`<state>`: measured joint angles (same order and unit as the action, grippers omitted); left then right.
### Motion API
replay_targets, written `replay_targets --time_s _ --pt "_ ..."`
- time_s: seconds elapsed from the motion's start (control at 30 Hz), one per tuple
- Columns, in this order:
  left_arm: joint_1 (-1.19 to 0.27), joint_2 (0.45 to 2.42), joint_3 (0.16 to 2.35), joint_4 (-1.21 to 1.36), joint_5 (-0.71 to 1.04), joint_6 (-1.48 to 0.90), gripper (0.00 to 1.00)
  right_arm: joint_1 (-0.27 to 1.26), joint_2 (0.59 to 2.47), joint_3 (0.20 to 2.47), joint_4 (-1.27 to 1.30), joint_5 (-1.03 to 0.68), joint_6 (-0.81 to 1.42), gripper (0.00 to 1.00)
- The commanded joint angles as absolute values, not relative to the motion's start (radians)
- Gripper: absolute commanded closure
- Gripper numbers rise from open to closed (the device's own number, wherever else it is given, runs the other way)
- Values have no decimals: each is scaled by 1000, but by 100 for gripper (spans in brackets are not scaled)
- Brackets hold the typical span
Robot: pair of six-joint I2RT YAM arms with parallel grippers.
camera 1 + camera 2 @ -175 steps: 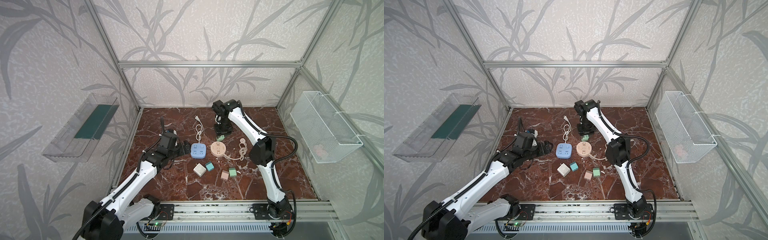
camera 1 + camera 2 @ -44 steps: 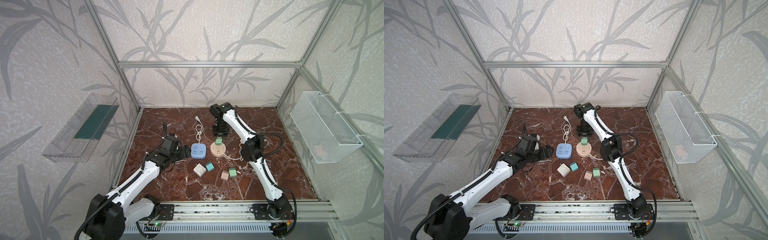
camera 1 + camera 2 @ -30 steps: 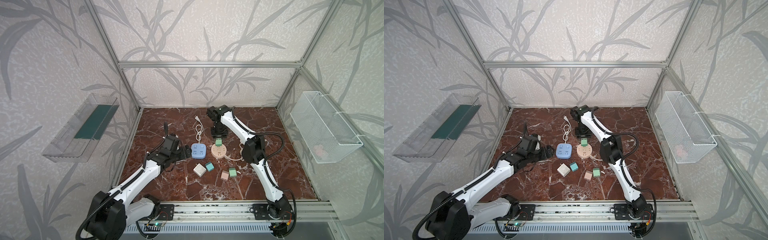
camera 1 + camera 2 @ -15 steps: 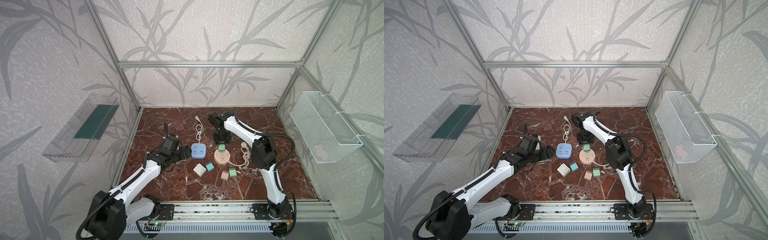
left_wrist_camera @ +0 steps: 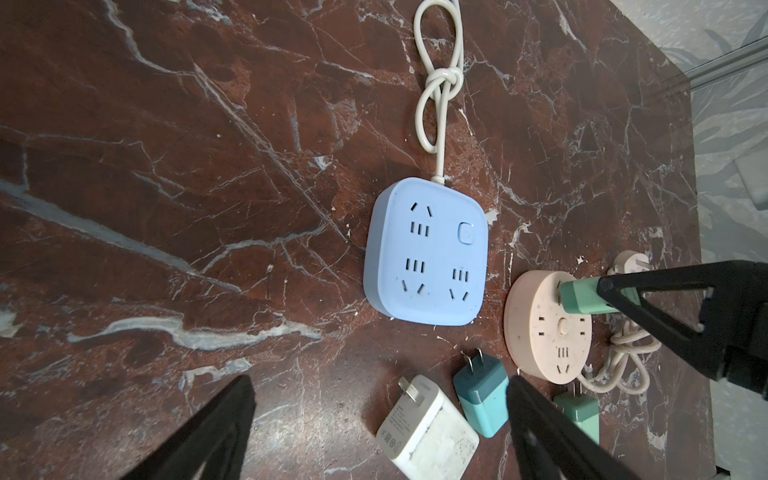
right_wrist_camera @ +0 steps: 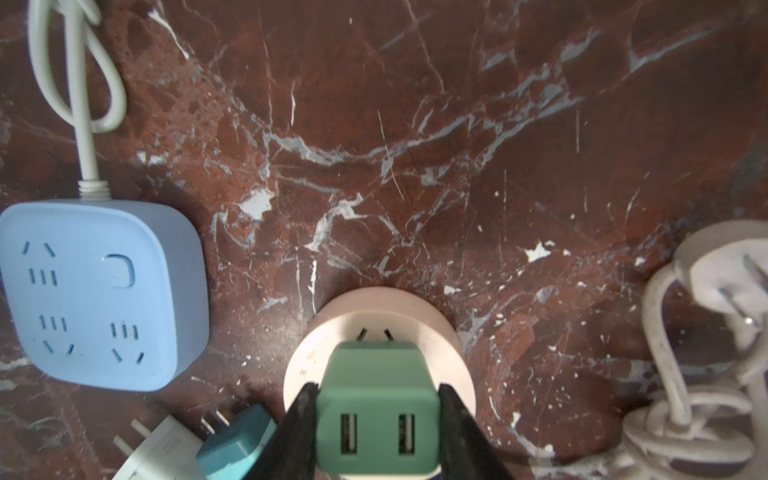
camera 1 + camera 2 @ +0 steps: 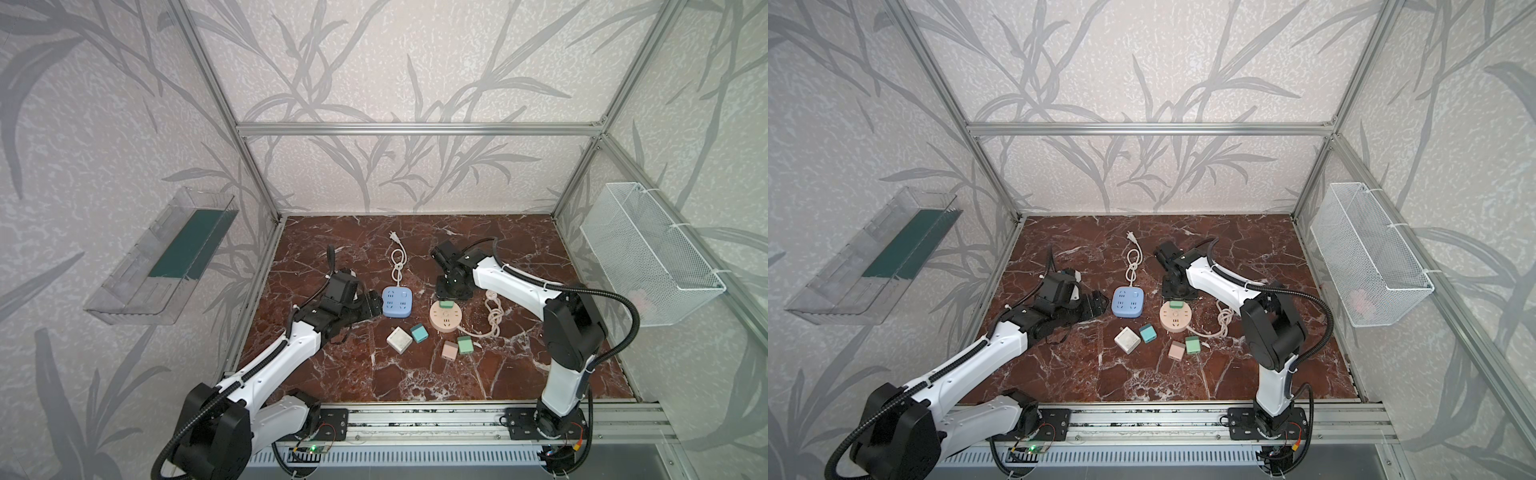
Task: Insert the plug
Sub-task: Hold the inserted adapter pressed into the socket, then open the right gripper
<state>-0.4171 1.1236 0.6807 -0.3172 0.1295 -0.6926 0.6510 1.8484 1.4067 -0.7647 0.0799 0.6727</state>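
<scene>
L arm (image 7: 286, 349) low, stretched fwd from near-left base toward centre; left pincer (image 7: 376, 308) wide open. R arm (image 7: 515, 289) elbow up, forearm reaching left, wrist pointing down; right pincer (image 6: 377, 395) clamped on green plug (image 7: 446, 304).

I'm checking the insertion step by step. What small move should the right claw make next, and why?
Probably press the green plug a touch further into the round pink socket. The right claw grips it, its base meets the socket face, yet full seating cannot be confirmed.
</scene>
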Motion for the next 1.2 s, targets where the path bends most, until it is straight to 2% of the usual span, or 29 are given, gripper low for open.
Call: replay_targets --time_s 0.0,0.3,0.8,1.03,1.17 --pt "-419 1109 660 -307 128 -712 8 693 1861 1347 -708 146 686 100" --pt "-426 1094 649 -302 127 -724 8 733 1879 1285 -690 180 702 100" --pt "-432 1107 657 -308 126 -724 8 800 1897 1084 -629 89 814 100" --pt "-433 1114 660 -299 133 -726 8 816 1995 1105 -641 54 834 100" --pt "-433 1093 664 -310 118 -721 8 789 1985 1139 -659 71 809 100"
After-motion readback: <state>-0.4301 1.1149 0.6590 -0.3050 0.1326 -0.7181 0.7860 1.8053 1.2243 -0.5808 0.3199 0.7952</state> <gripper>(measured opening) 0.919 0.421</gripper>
